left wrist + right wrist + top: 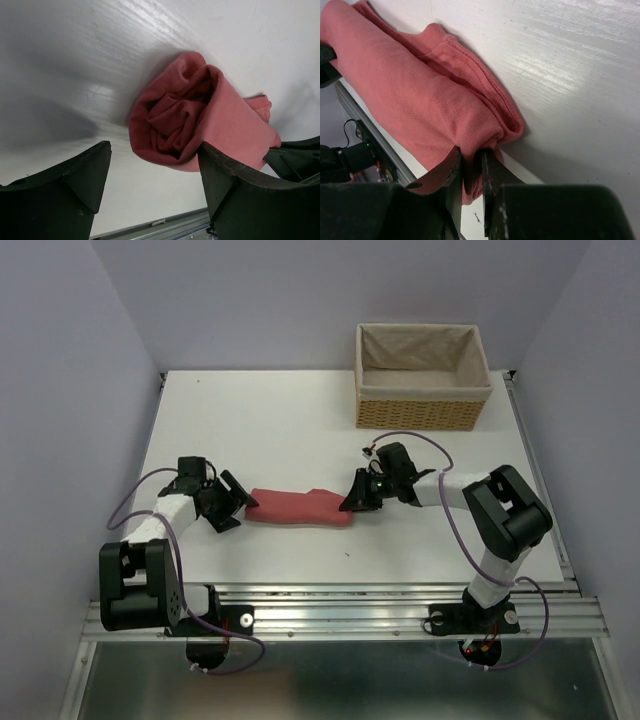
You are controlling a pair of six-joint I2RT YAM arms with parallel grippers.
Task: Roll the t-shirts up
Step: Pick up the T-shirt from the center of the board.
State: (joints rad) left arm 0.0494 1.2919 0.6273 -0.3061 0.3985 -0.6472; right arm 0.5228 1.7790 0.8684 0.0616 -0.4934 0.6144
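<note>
A plain salmon-red t-shirt (300, 508) is seen on a white tabletop (270, 430); the woven basket (415, 415) is tan, lined beige.

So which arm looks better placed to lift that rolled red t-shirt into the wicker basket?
Probably the right. The right claw is shut on one end of the rolled t-shirt, and the wicker basket stands on its side. The left claw gapes open at the other end, gripping nothing.

White table (280, 420): t-shirt (300, 508), seemingly rolled; basket (418, 412)
</note>
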